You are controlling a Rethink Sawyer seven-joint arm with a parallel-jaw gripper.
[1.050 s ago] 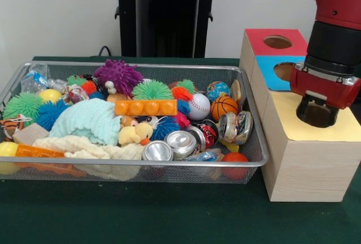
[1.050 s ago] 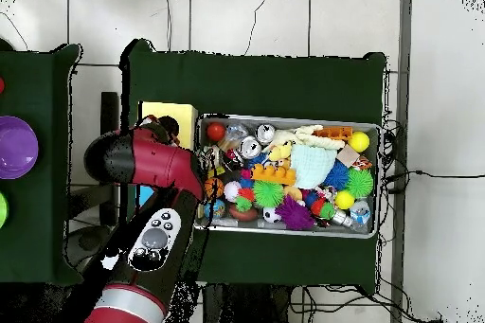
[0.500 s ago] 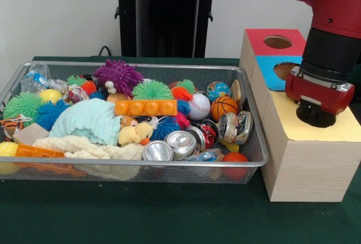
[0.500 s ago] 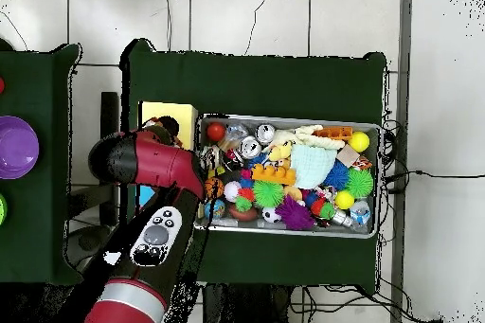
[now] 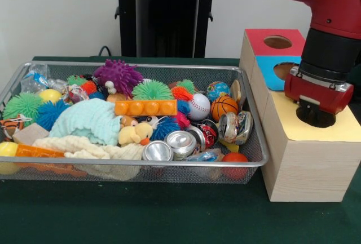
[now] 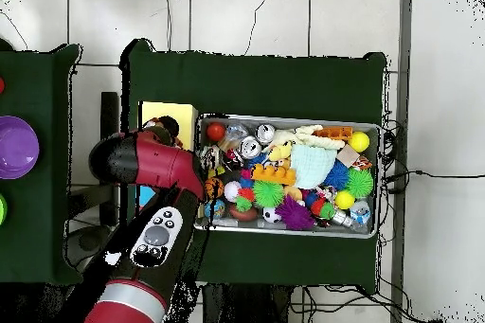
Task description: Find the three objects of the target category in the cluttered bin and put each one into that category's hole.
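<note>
The wire mesh bin (image 5: pixel 248 114) holds a jumble of toys. Among them are crushed cans (image 5: pixel 181 141), a baseball (image 5: pixel 198 106), a basketball (image 5: pixel 224 107), a globe ball (image 5: pixel 218 90) and spiky balls (image 5: pixel 151 91). To its right stands a wooden box (image 5: pixel 307 168) with a red panel and hole (image 5: pixel 277 41), a blue panel and hole (image 5: pixel 283 70), and a yellow panel (image 5: pixel 333 131). My gripper (image 5: pixel 316 115) hangs low over the yellow panel and partly hides that panel's hole. No object shows in it. In the overhead view the arm (image 6: pixel 152 163) covers most of the box.
A yellow duck (image 5: pixel 135 134), a pale teal cloth (image 5: pixel 90 120), an orange block (image 5: pixel 145 107) and a purple spiky toy (image 5: pixel 118 76) lie mid-bin. An orange ball (image 5: pixel 234 159) sits in the near right corner. In the overhead view a purple bowl (image 6: pixel 17 147) stands on a side table.
The arm's end has barely moved over the yellow panel since a second ago. The bin's contents have not moved.
</note>
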